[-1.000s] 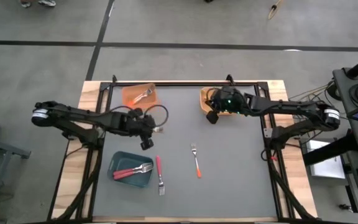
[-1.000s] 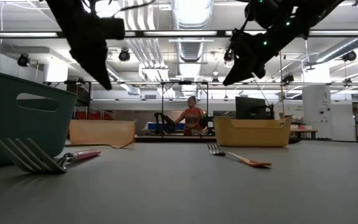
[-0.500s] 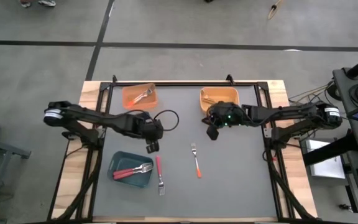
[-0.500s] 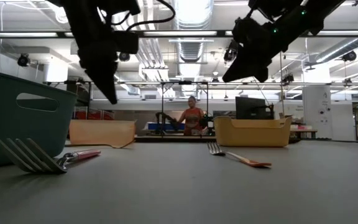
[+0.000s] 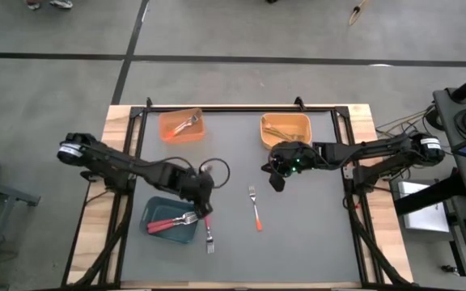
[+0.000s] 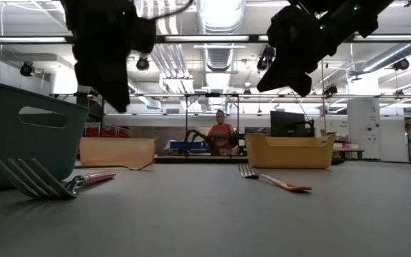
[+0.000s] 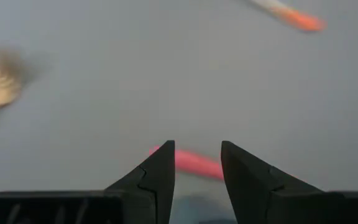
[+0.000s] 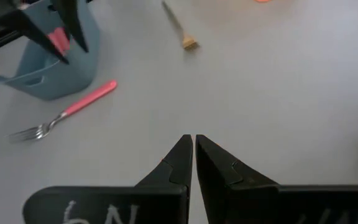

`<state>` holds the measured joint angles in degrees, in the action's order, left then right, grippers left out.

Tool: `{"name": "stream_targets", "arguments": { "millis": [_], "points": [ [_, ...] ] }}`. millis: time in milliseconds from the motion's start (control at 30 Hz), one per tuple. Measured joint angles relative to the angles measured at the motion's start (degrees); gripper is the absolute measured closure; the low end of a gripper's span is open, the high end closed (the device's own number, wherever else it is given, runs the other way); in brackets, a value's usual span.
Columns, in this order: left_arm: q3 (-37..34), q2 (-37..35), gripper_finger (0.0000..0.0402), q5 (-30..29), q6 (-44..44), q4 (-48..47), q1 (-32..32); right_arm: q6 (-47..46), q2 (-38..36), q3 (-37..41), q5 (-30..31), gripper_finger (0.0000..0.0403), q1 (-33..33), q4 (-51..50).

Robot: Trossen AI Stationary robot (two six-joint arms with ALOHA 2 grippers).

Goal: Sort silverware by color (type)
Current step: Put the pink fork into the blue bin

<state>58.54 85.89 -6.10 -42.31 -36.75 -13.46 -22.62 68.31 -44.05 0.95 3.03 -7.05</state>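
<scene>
Left gripper [image 5: 204,204] – fingers apart – hangs over the pink-handled fork [image 5: 207,227] at lower centre-left; right gripper [image 5: 276,179] – fingers together, empty – hovers centre-right above the counter [image 5: 314,226].

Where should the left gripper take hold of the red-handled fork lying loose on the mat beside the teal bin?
Probably on the handle of the red-handled fork, coming straight down. It lies flat on the mat beside the teal bin, and the left gripper hangs open right over it, handle between its fingers in the wrist view.
</scene>
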Motion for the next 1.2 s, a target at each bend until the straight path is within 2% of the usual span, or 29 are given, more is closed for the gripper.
{"name": "stream_targets", "arguments": {
  "millis": [167,400,500,800,1067,1200],
  "points": [
    [0.0,0.0,0.029,2.6,4.9,8.5,-2.9,-0.4,0.0,0.0,-0.1,0.039,-2.8,0.0],
    [0.0,0.3,0.029,4.1,18.0,8.2,-3.1,-1.4,0.0,0.0,-0.1,0.039,-7.8,-0.3],
    [2.9,2.9,0.029,4.1,23.8,5.8,-3.3,-0.1,-0.3,-0.1,-0.2,0.039,-9.2,-1.4],
    [20.4,16.7,0.029,4.0,47.2,-10.9,-4.2,3.9,-1.7,-1.4,0.6,0.039,-9.3,-6.5],
    [30.1,24.9,0.029,4.2,55.7,-19.4,-7.7,2.7,-1.9,-1.4,0.6,0.039,-9.3,-6.5],
    [31.4,27.0,0.029,4.0,56.9,-22.4,-8.2,2.3,-1.9,-1.2,0.6,0.039,-9.3,-6.2]
  ]
}}
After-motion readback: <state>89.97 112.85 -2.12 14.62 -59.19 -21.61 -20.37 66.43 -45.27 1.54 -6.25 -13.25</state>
